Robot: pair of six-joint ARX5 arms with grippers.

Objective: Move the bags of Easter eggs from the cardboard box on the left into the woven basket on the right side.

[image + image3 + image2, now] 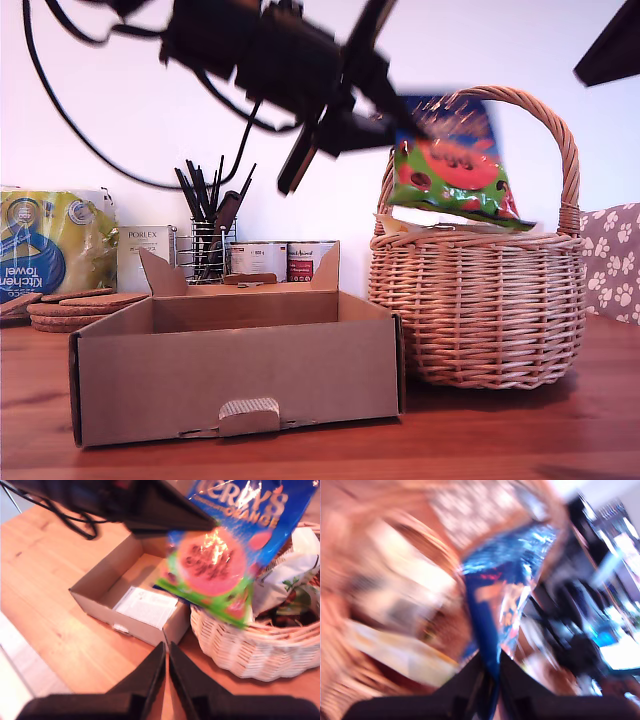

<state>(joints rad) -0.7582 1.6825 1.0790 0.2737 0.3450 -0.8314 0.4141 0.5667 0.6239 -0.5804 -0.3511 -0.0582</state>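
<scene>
- One bag is in the air: the dark blue "Terry's Orange" bag [455,160] hangs above the woven basket [478,305], inside the arch of its handle, with its green-and-red lower end just over the rim.
- You should expect it to handle as light, glossy and slippery; the foil is soft and crumples, and it dangles loosely from one edge (the eggs inside probably crack if dropped hard).
- Your best hold is a sealed flat edge, which is where the bag is pinched now.
- You have my first gripper [490,680] closed tight on that blue edge, the bag hanging away from the jaws; the first wrist view is badly blurred.
- You have my second gripper [166,667] with its jaws nearly together and nothing between them, well clear of the bag and looking down on the scene.
- Other bags already lie in the basket, a pale one [287,577] among them.
- Look at the cardboard box [235,380]: only a white paper sheet [146,606] shows on its floor, though part is hidden.
</scene>
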